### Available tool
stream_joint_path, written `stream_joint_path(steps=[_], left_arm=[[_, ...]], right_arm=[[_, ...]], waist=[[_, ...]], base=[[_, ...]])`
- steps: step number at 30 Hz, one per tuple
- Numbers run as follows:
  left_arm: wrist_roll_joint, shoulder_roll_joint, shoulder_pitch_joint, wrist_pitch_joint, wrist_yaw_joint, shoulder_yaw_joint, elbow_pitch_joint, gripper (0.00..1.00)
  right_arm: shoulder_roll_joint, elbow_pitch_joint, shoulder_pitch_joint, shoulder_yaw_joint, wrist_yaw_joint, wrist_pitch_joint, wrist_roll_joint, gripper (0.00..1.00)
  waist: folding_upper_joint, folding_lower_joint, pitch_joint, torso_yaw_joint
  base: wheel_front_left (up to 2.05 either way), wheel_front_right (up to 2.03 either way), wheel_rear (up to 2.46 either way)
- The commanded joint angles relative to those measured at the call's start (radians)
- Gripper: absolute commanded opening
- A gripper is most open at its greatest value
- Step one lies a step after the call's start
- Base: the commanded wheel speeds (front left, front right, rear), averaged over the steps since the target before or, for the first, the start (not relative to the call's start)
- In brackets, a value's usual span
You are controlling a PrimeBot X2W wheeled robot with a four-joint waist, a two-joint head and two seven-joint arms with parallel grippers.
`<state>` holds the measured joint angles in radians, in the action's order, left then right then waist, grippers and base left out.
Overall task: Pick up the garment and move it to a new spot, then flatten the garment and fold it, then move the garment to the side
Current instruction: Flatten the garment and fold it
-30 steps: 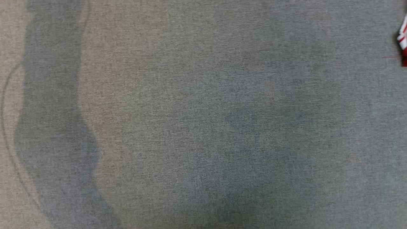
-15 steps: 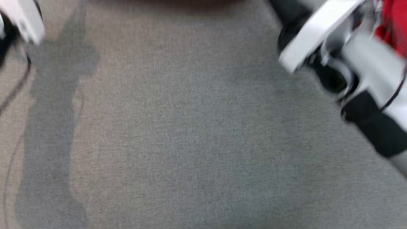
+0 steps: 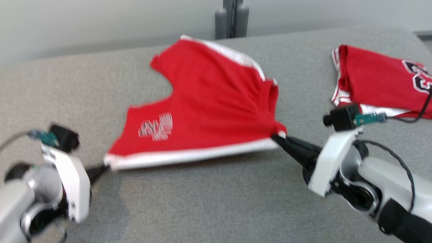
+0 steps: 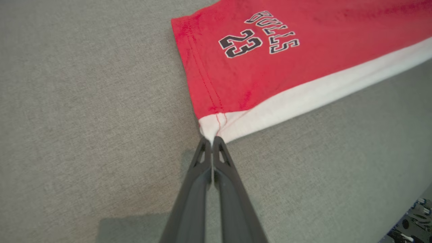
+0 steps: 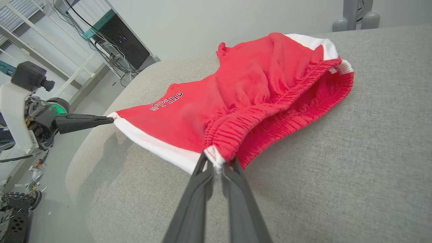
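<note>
You have the garment, a pair of red shorts with a white band along the side and the print "BULLS 23" on one leg, spread out near the middle of the grey cushioned surface. Its far part lies on the surface. The near edge is held a little above it, and there is a shadow under this edge.

The left gripper has its two fingers pressed together on the white corner at the leg hem. In the left wrist view this corner is pinched between the very tips. The right gripper is closed narrow on the end of the gathered waistband, where the white band meets the red elastic. In the right wrist view the waist opening gapes beside the fingers. Between the two grippers the white band runs in a tight, nearly straight line.

At the far right of the surface a second red garment, with white trim and a dark number, lies folded, well apart from the shorts. Behind the surface a grey post stands.
</note>
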<state>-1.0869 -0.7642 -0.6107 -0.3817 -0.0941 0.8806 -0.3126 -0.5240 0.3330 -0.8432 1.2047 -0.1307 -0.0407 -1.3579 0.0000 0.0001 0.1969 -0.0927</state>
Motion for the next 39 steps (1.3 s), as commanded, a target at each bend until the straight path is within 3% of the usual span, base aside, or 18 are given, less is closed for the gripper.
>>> stream_joint_path(steps=[1,9,12,15,23,29,33,39], left_arm=[[-0.025,-0.038,0.07,-0.021,0.027,0.011,0.081,0.0],[-0.137,-0.222,0.317,-0.055,0.191,0.017,0.508,0.0],[-0.145,-0.267,0.348,-0.033,0.242,-0.005,0.594,0.0],[-0.14,-0.29,0.325,-0.033,0.264,-0.026,0.627,0.0],[-0.093,-0.265,0.142,-0.104,0.221,-0.073,0.527,0.0],[-0.095,-0.194,-0.075,-0.226,0.142,-0.097,0.368,0.0],[-0.116,-0.157,-0.221,-0.333,0.093,-0.108,0.276,0.0],[-0.096,-0.091,-0.411,-0.444,0.068,-0.11,0.165,0.0]], right_arm=[[-0.036,-0.029,0.045,0.009,0.0,0.001,-0.019,0.0],[-0.2,-0.203,0.214,0.039,0.0,0.011,-0.061,0.0],[-0.243,-0.251,0.245,0.033,0.0,0.007,-0.066,0.0],[-0.258,-0.27,0.258,0.014,0.0,-0.002,-0.07,0.0],[-0.184,-0.224,0.215,-0.047,0.0,-0.005,-0.1,0.0],[-0.077,-0.189,0.132,-0.076,0.0,0.052,-0.148,0.0],[-0.04,-0.172,0.047,-0.098,0.0,0.118,-0.183,0.0],[-0.01,-0.172,-0.042,-0.157,0.0,0.118,-0.207,0.0]], waist=[[0.0,-0.0001,-0.083,-0.004],[0.0,-0.0001,-0.142,-0.001],[0.0,-0.0001,-0.142,-0.002],[0.0,-0.0001,-0.135,-0.012],[0.0,-0.0001,-0.032,-0.055],[0.0,-0.0001,0.117,-0.102],[0.0,-0.0001,0.199,-0.13],[0.0,-0.0001,0.278,-0.162]], base=[[0.0,0.0,0.0],[0.0,0.0,0.0],[0.0,0.0,0.0],[0.0,0.0,0.0],[0.0,0.0,0.0],[0.0,0.0,0.0],[0.0,0.0,0.0],[0.0,0.0,0.0]])
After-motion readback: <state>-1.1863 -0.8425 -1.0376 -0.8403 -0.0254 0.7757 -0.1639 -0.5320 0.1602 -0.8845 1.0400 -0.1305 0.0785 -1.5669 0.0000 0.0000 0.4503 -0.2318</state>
